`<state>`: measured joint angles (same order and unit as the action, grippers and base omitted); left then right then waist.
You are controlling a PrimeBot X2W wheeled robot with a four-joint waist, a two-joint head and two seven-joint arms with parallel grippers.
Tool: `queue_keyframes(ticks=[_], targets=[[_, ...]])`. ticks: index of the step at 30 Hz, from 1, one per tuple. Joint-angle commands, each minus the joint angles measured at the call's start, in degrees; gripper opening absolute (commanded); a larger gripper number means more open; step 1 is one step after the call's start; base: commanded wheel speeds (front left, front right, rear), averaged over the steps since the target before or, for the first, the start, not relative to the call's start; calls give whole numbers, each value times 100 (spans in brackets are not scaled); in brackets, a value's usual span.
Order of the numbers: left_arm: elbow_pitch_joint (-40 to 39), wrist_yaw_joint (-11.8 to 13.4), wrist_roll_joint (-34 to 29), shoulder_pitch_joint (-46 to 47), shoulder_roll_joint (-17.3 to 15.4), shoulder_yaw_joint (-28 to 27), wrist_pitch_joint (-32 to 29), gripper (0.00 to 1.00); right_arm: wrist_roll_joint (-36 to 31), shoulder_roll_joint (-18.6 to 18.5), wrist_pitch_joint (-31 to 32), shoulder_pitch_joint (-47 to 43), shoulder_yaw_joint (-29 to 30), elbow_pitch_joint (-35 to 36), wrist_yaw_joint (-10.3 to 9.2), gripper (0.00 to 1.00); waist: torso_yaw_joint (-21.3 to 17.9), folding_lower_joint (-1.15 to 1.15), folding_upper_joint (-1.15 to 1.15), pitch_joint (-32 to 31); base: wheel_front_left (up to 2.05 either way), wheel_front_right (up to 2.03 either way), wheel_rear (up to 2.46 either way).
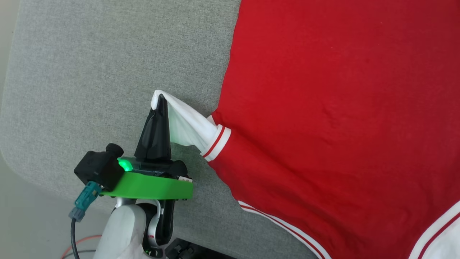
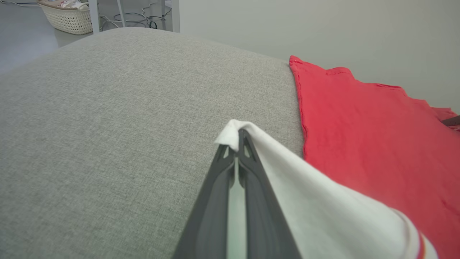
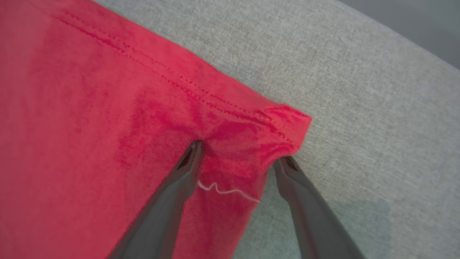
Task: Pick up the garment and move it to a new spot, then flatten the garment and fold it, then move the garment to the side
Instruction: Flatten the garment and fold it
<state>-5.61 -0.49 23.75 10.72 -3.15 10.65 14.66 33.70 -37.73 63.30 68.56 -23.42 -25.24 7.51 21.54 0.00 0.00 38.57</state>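
The garment (image 1: 341, 108), a red jersey T-shirt, lies spread on the grey padded table (image 1: 107, 64) with its plain red side up; letters and number are hidden. My left gripper (image 1: 161, 100) is shut on the tip of a white sleeve (image 1: 187, 124) with red-white stripe trim, pulling it out leftward from the body. In the left wrist view the gripper (image 2: 238, 138) pinches the white sleeve (image 2: 323, 201) beside the red cloth (image 2: 377, 136). My right gripper (image 3: 239, 154) stands open, its fingers (image 3: 179, 180) straddling a hemmed corner of the garment (image 3: 251, 136).
The table's rounded corner and edge run along the lower left (image 1: 21, 169), with pale floor beyond. A white woven basket (image 2: 68, 18) and thin metal legs with cables (image 2: 143, 14) stand on the floor past the table's far end.
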Motion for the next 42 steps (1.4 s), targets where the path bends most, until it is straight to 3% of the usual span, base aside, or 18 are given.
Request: queue_keyframes(ticks=[1, 13, 18, 28, 37, 42], targets=[[-4, 15, -29, 122, 26, -34, 34, 0, 54, 88, 95, -385, -159, -235, -2, 0, -22, 0, 0, -25, 0, 0, 0], [217, 50, -244, -85, 27, -263, 34, 0, 204, 87, -783, -219, -241, 32, -2, 0, -382, 0, 0, -639, 0, 0, 0], [388, 31, -396, -369, 27, -539, 34, 0, 580, -333, -1407, -721, -496, 338, -2, 0, -672, 0, 0, -1280, 0, 0, 0], [560, -27, -654, -1006, 27, -926, 34, 0, 1311, -1041, -2311, -2792, -579, 1145, -2, 0, -1135, 0, 0, -2269, 0, 0, 0], [739, -144, -837, -1390, 27, -1181, 34, 0, 1571, -1187, -2818, -4934, -106, 1788, -2, 0, -1456, 0, 0, -2805, 0, 0, 0], [816, -187, -879, -1533, 27, -1273, 34, 0, 1599, -973, -2946, -6136, 490, 1969, -2, 0, -1570, 0, 0, -2983, 0, 0, 0]])
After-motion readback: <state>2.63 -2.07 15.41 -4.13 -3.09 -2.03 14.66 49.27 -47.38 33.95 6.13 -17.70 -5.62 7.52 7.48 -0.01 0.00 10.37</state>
